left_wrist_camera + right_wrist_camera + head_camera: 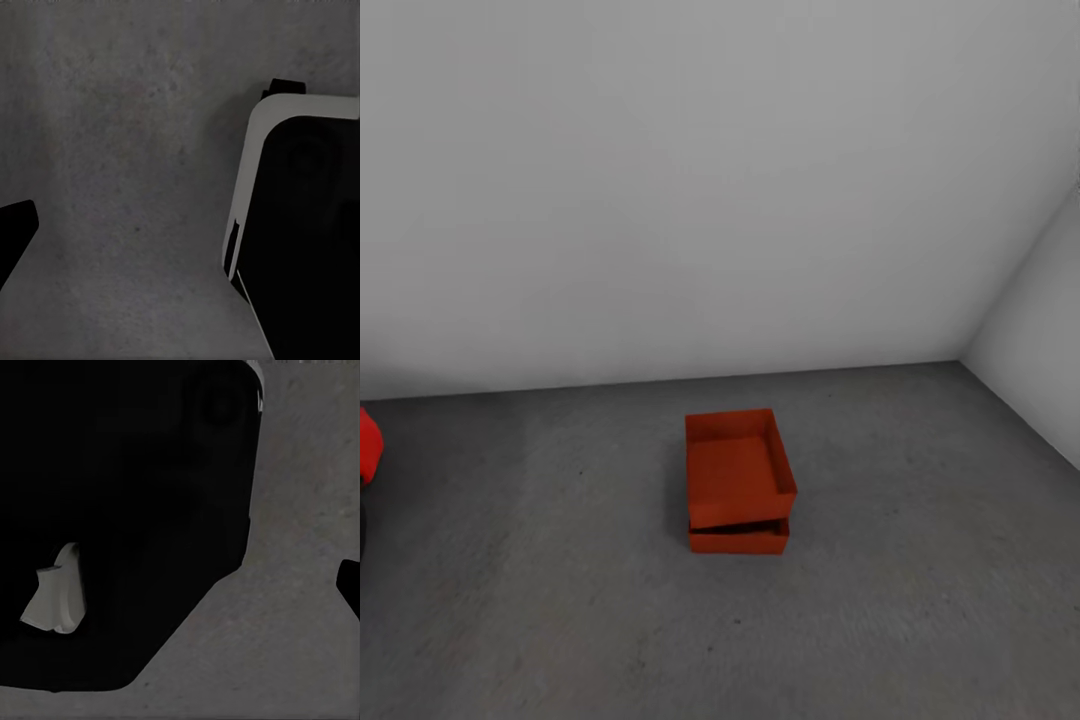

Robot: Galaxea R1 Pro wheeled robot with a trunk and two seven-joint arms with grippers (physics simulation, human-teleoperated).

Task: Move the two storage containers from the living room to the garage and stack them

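Garage scene, head view. White walls point(710, 180) met the dark grey concrete floor point(560, 600); a glossy red car point(368, 445) edged in at the far left. Near the middle of the floor, well apart from the walls, the two storage containers sat stacked: the upper container point(738, 468) rested on the lower container point(740, 540), twisted slightly out of line, its near edge overhanging. The stack appeared complete. Any remaining step was judged to be withdrawal without nudging the skewed upper bin, or a gentle squaring of it. In the wrist views, a dark fingertip point(15, 232) and the robot's black-and-white base point(300, 225) hung over bare concrete; whether either gripper's fingers were open or closed could not be told.
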